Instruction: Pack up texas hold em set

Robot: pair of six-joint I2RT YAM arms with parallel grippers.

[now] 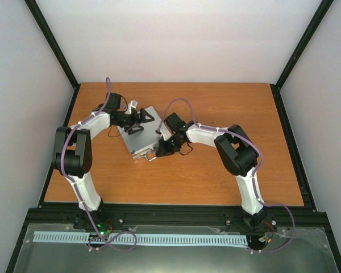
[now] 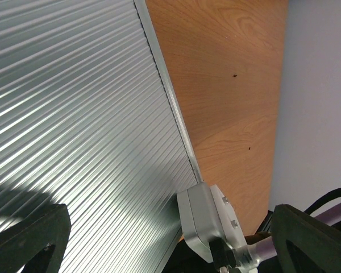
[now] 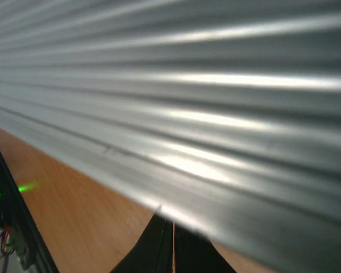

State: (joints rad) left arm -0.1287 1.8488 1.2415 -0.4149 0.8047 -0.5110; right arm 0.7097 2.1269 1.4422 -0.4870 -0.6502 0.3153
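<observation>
The ribbed silver case (image 1: pixel 137 143) of the texas hold em set lies closed on the wooden table (image 1: pixel 227 170), its small handle (image 1: pixel 150 157) at the near side. My left gripper (image 1: pixel 137 121) hovers over the lid's far part, open, its black fingers (image 2: pixel 28 239) spread wide above the ribbed lid (image 2: pixel 74 114), near my right arm's wrist camera. My right gripper (image 1: pixel 161 149) is at the case's near right edge, shut, with its fingertips (image 3: pixel 171 239) pressed together under the rim of the case (image 3: pixel 216 85). Cards, chips and dice are out of view.
A black frame (image 1: pixel 176 213) runs round the table, with white walls behind. Purple cables (image 1: pixel 182 102) loop over both arms. A white slotted strip (image 1: pixel 136 239) lies below the arm bases. Bare wood (image 2: pixel 227 85) lies beside the case.
</observation>
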